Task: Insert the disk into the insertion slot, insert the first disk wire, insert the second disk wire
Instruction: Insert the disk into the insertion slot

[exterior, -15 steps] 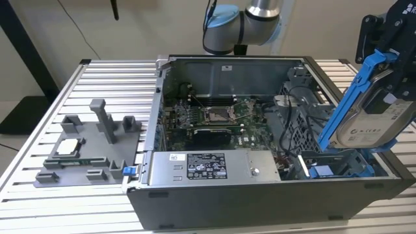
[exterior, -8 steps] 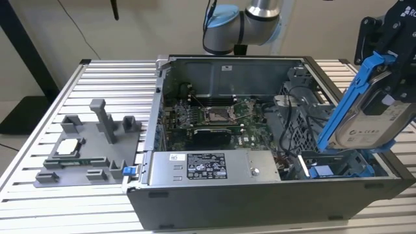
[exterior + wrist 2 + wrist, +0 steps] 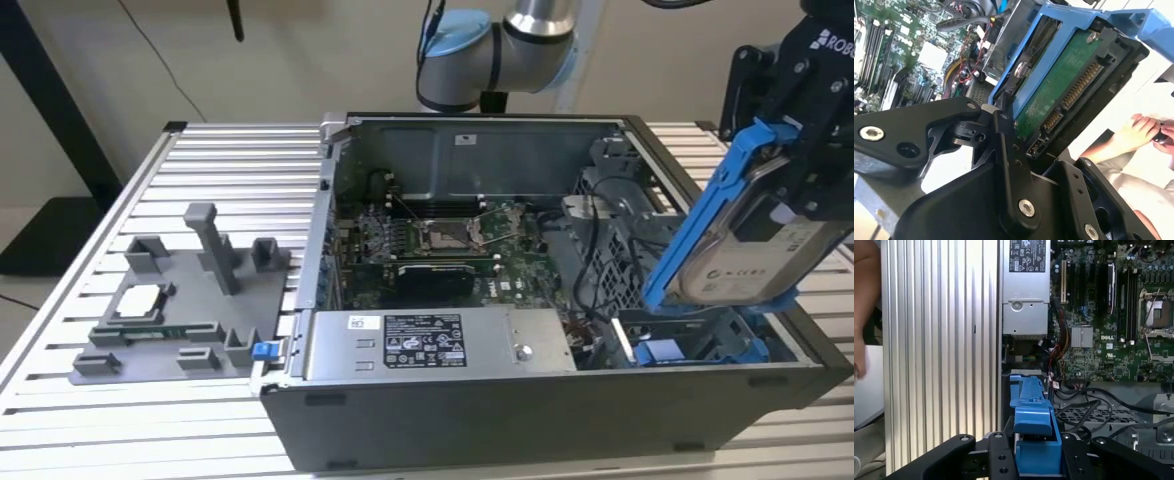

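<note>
Right, the gripper (image 3: 1036, 460) is pinching the disk (image 3: 754, 255) by its blue frame, jaws pressing in on either side in the first wrist view. The disk is hanging tilted, upper edge leaning toward the exterior view's right, lower end just over the insertion slot (image 3: 694, 348) in that corner of the open case (image 3: 534, 420). It's not seated, so I'd say you're only starting the insertion

My read on doing it well: you're needing the frame squared to the bay mouth, so both side rails are meeting the blue tabs evenly rather than one corner first. The connector end looks to be sitting at the gripped end in the second wrist view, which is suiting the wires. Black cables (image 3: 594, 270) are looping just beside the bay, so you're risking a snag there

The case is holding the motherboard (image 3: 454, 250), those cables, and the power supply box (image 3: 427, 345) along its near wall. Can't tell what's lying deeper in the bay. On the exterior view's left, the grey fixture plate (image 3: 174, 345) is carrying a silver chip (image 3: 140, 300) in one pocket
</note>
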Robot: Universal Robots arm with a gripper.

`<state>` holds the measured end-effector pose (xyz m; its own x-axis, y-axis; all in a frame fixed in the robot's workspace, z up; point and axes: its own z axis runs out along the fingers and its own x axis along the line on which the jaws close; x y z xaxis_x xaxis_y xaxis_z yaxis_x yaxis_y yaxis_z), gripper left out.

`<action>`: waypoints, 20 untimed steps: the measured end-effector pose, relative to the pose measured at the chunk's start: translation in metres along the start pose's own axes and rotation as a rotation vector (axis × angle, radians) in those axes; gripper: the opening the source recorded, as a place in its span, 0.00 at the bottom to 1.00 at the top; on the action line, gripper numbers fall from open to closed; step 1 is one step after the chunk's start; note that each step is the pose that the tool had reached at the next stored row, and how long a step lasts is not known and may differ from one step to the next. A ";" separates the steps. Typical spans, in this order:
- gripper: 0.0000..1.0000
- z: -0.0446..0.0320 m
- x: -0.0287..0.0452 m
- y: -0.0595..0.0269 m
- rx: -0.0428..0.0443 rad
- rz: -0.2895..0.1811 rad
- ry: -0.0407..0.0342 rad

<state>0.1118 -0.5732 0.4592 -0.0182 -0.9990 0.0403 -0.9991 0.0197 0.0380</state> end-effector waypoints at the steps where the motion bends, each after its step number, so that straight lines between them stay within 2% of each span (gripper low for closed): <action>1: 0.00 0.0010 0.0000 -0.0003 -0.0001 0.000 -0.0036; 4: 0.00 0.0043 -0.0001 -0.0017 -0.0003 0.000 -0.0142; 9: 0.00 0.0108 0.0001 -0.0046 -0.0010 0.000 -0.0217; 20: 0.00 0.0279 -0.0006 -0.0054 -0.0012 0.005 -0.0271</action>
<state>0.1161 -0.5738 0.4311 -0.0242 -0.9996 0.0135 -0.9989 0.0247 0.0391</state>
